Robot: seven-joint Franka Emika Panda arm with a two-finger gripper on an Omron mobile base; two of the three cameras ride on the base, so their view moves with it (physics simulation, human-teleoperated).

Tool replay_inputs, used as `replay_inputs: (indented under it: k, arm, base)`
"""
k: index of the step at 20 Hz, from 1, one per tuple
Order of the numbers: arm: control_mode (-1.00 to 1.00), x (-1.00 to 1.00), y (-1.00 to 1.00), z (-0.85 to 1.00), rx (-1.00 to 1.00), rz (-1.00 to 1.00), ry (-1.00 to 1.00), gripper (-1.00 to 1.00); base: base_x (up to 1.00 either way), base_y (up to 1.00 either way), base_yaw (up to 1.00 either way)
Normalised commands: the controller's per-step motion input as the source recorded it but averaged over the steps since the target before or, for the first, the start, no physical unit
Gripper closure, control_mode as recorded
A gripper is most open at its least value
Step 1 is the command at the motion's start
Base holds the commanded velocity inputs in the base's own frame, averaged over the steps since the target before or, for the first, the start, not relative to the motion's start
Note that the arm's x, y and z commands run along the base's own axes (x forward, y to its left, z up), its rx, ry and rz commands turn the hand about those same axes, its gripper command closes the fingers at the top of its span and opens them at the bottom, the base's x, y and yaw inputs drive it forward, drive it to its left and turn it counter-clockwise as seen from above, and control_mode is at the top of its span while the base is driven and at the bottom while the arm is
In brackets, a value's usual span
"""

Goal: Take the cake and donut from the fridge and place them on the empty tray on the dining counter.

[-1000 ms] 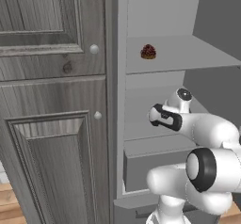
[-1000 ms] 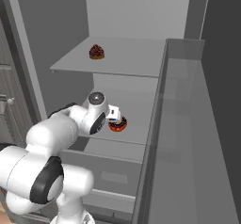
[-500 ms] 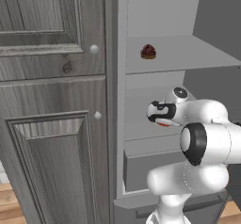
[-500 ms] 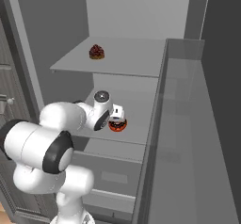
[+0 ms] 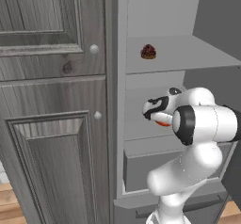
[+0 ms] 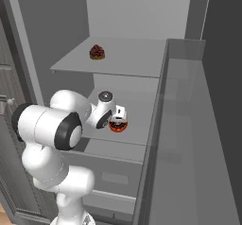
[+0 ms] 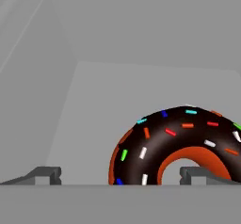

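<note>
Your pincer [image 7: 120, 176] gapes wide, donut [image 7: 176, 145] off toward three o'clock; slide right to straddle its ring before closing

I see the ring-shaped donut with dark chocolate glaze [image 7: 174, 145], its underside orange-red, with small sprinkles in white, blue, green, cyan and orange. The small round dark-brown cake with reddish topping [image 6: 97, 52] sits on pale grey. The tall open fridge with plain grey walls [image 6: 137, 16] is grey everywhere inside. Beside it, the wood-panelled cabinet with grey grain [image 5: 52, 100] has pale round knobs
</note>
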Motion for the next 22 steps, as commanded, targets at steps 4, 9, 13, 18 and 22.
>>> replay_inputs:
  k: [4, 9, 13, 18, 22]
  arm:
    - [-1.00, 0.22, -0.01, -0.35, 0.00, 0.00, 0.00, -1.00]
    - [-1.00, 0.20, -0.09, -0.31, 0.00, 0.01, 0.00, -1.00]
    - [-1.00, 0.04, -0.06, -0.48, 0.00, 0.00, 0.02, -1.00]
    - [-1.00, -0.08, 0.00, -0.65, 0.00, 0.00, 0.03, 1.00]
    - [-1.00, -0.11, 0.00, -0.55, 0.00, 0.00, -0.01, 1.00]
  base:
    - [0.00, 0.00, 0.00]
    - [0.00, 0.00, 0.00]
    - [0.00, 0.00, 0.00]
    - [0.00, 0.00, 0.00]
    - [0.00, 0.00, 0.00]
